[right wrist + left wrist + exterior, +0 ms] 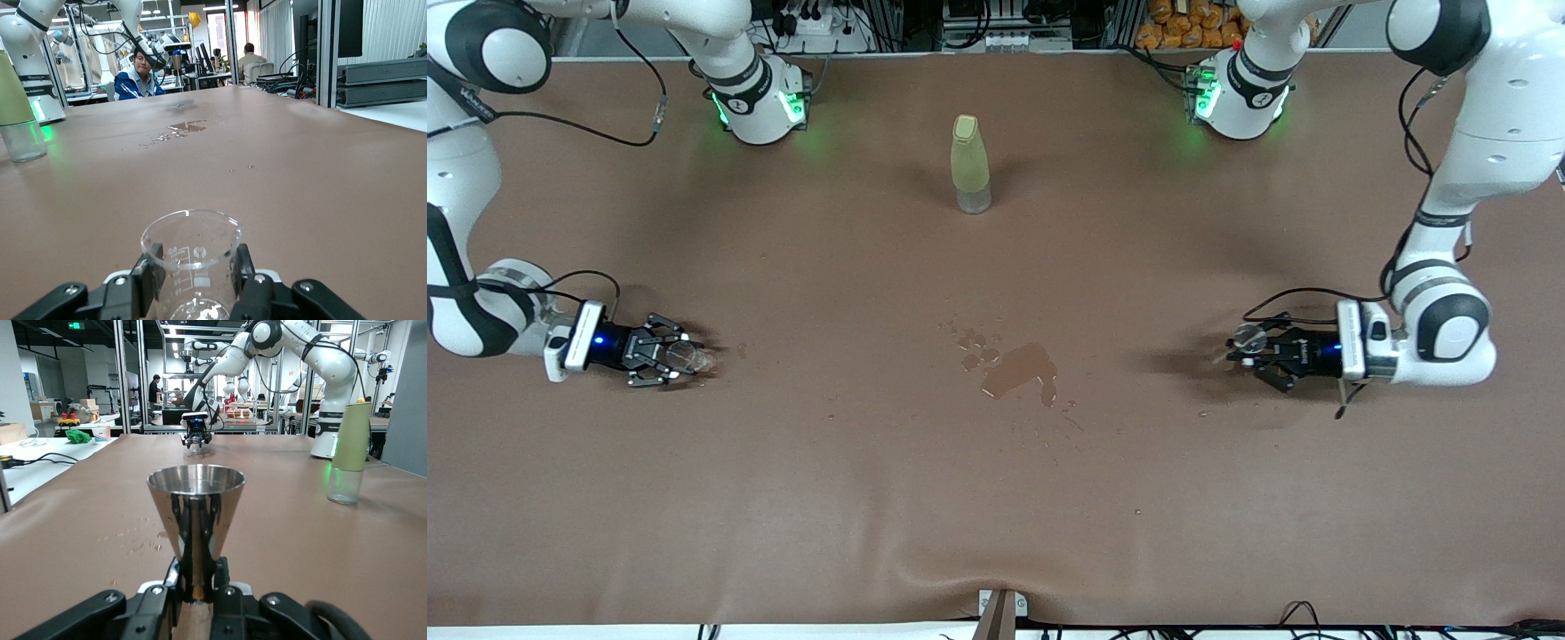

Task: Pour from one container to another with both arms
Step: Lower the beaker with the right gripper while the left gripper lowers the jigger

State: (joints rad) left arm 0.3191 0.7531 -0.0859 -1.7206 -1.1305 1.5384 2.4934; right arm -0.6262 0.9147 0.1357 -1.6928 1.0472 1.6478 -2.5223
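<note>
While both vessels are upright over the brown table (pixel 996 516), each arm already has a hold on one. At the lower right of the front view, the left gripper (pixel 1258 348) is closed on the narrow stem of a conical steel measuring cup (pixel 195 520), its fingers (pixel 220 577) pinching just under the flare. At the lower left of the front view, the right gripper (pixel 674 356) is clamped around the wall of a clear glass beaker (pixel 192 263), with pads on both flanks below the rim.

The steel cup looks stiff and light but polished, so it is likely slippery; the thin stem gives little bearing, and a tilt may let it swivel in the pinch. The beaker is probably fragile and smooth, best held mid-wall as now, with modest squeeze. A little liquid seems to sit at its bottom; how much I cannot tell.

A spilled puddle (pixel 1018 369) marks the middle of the front view, between the two grippers. A capped yellow-green bottle (pixel 970 164) stands in the upper middle, untouched.
</note>
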